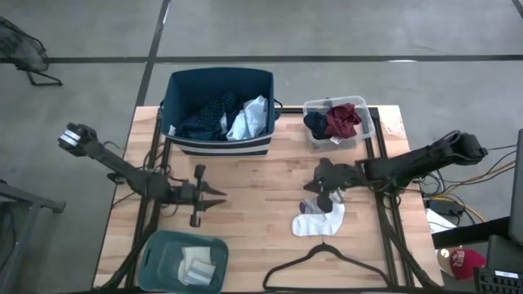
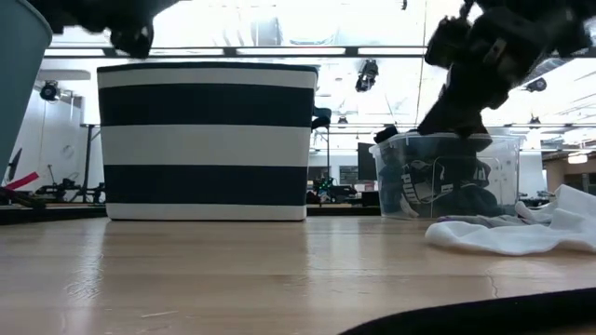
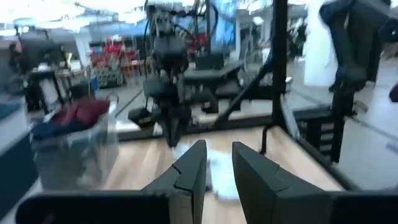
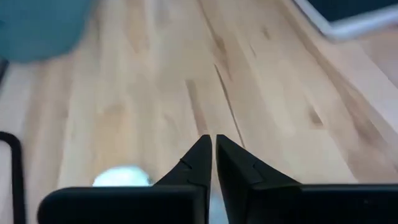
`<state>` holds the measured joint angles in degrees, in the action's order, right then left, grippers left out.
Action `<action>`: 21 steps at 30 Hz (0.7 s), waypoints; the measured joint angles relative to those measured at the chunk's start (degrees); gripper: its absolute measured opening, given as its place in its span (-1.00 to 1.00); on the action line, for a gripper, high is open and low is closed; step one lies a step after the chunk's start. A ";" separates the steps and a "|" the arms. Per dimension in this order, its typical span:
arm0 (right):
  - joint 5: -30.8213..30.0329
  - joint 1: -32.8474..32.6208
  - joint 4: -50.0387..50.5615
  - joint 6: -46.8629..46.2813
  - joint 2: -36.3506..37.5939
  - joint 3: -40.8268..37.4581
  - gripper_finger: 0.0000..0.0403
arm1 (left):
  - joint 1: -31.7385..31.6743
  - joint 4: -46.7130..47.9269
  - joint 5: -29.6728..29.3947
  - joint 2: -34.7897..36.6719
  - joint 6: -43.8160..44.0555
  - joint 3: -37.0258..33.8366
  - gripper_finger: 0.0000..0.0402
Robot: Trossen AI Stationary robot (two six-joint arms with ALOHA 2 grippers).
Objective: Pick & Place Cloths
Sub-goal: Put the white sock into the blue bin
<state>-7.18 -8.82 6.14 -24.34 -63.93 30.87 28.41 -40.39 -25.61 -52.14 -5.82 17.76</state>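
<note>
A white sock (image 1: 320,219) (image 2: 503,237) lies flat on the wooden table, right of centre, with a small grey piece (image 1: 311,206) at its far edge. My right gripper (image 1: 317,192) (image 4: 213,146) hovers just above and beyond it, slanting down, shut and empty. My left gripper (image 1: 219,196) (image 3: 217,162) hangs level over the table's middle left and points toward the sock. Its fingers are a little apart with nothing between them. More cloths lie in the striped navy bin (image 1: 176,135), the clear tub (image 1: 366,131) and the teal tub (image 1: 159,245).
A thin black hanger (image 1: 327,263) lies near the front edge, just nearer than the sock. The navy bin stands at the far left centre, the clear tub at the far right, the teal tub at the near left. Bare wood lies between the two grippers.
</note>
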 joint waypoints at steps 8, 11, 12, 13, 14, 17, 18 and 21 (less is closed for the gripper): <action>-3.39 -5.84 35.15 -22.03 0.01 18.63 -0.61 | -2.67 7.53 2.53 -0.74 -2.74 9.60 -0.59; -3.43 -8.34 45.27 -28.91 0.05 21.93 -0.50 | -3.61 10.17 2.53 -2.03 -1.95 11.50 -0.55; -3.16 -9.37 48.11 -31.37 0.05 22.63 -0.45 | -3.69 10.31 2.58 -2.39 -1.23 11.69 -0.53; -2.89 -10.48 50.63 -33.75 0.03 23.19 -0.41 | -3.68 10.25 2.60 -2.61 -0.41 11.73 -0.50; -2.80 -11.69 52.89 -36.00 0.03 23.55 -0.37 | -3.64 10.11 2.61 -2.84 0.26 11.72 -0.46; -1.45 -15.45 55.62 -42.01 0.04 22.87 -0.23 | -3.55 10.36 2.75 -3.35 2.60 10.66 -0.33; -0.88 -16.65 55.64 -43.65 -0.01 22.25 -0.19 | -3.55 10.39 2.79 -3.57 3.08 10.42 -0.28; -0.69 -20.01 55.28 -48.16 -0.01 20.64 -0.07 | -3.55 9.89 2.93 -3.58 4.33 10.34 -0.12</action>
<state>-7.87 -28.82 61.43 -72.50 -63.94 51.51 24.86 -30.49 -22.68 -55.72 -1.49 28.10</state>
